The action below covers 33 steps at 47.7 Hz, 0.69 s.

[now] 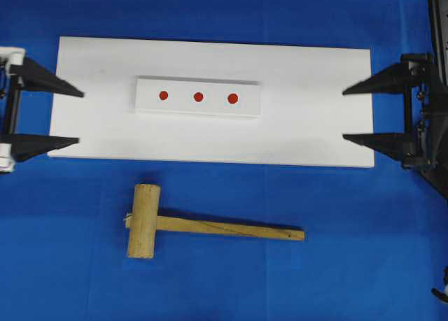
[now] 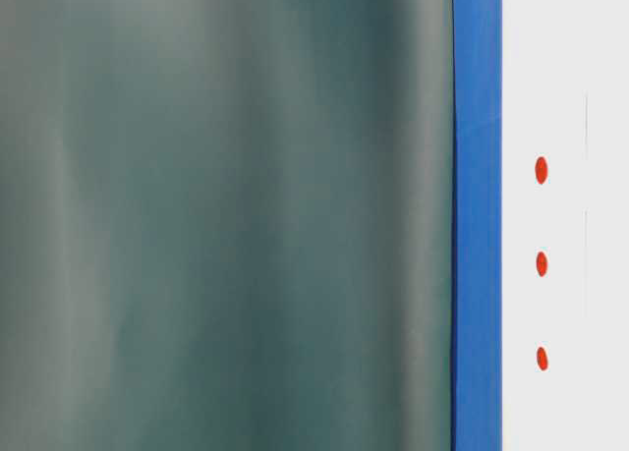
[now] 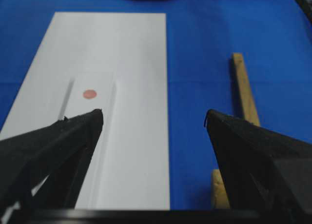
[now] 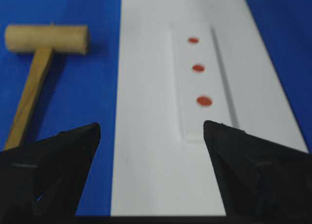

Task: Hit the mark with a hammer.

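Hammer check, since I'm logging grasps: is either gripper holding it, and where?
No. The hammer lies free on the blue cloth; left gripper and right gripper are open and empty.

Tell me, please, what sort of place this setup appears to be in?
Probably a robotics lab bench: a blue mat, a white board with red dots, a hammer, and the open left gripper and right gripper either side.

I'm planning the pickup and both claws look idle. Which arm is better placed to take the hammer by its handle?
Probably the right. The hammer lies on the blue cloth with its handle pointing toward the right claw, its head toward the left claw. Both are open, empty, and at the board's ends.
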Motion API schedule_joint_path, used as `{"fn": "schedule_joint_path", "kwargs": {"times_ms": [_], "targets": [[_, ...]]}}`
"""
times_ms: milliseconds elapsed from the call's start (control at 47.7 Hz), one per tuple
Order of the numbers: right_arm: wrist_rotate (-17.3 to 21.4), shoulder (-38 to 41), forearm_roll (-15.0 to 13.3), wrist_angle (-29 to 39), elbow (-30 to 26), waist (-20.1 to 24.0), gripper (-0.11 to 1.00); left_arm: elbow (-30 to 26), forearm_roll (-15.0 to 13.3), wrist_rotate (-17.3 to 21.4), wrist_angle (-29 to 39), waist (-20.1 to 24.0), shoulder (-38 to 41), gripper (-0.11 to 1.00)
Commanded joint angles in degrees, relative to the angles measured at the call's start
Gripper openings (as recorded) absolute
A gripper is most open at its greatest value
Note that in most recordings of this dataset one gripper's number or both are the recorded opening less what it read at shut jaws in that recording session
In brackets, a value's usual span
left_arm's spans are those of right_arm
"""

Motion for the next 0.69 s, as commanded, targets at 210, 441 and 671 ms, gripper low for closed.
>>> {"fn": "schedule_joint_path", "kwargs": {"times_ms": [210, 441, 671], "targets": [[0.00, -4.57, 0.09, 0.09, 4.04, 0.09, 0.76, 3.25, 0.09, 0.70, 5.19, -0.44, -9.32, 0.82], [0.09, -7.03, 0.53, 0.18, 6.24, 0.09, 0.76, 6.59, 0.09, 0.88, 7.12, -0.44, -13.62, 0.80], [0.00, -6.86, 0.53, 0.09, 6.24, 0.09, 0.76, 7.73, 0.09, 0.88, 7.03, -0.44, -13.89, 0.80]]}}
